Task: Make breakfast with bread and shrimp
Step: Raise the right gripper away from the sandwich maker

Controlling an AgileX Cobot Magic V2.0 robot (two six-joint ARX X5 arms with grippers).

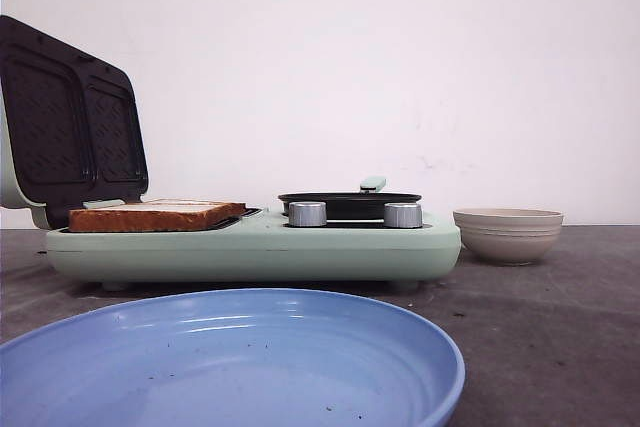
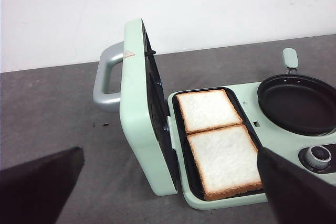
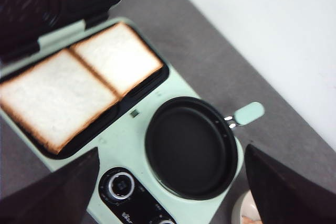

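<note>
Two slices of bread [image 2: 220,140] lie flat, edge to edge, in the dark tray of the open sandwich maker [image 2: 147,129], beyond and between the left fingers [image 2: 42,182], which are spread wide and empty. Right fingers [image 3: 283,182] are likewise parted, holding nothing, hovering above the round black pan [image 3: 190,148], which is bare. Shrimp [image 3: 251,219] barely show as pinkish bits in the beige bowl [image 1: 507,233], just beside the right fingers, so that arm is nearer. A blue plate [image 1: 230,367] on the worktop holds only crumbs.
</note>
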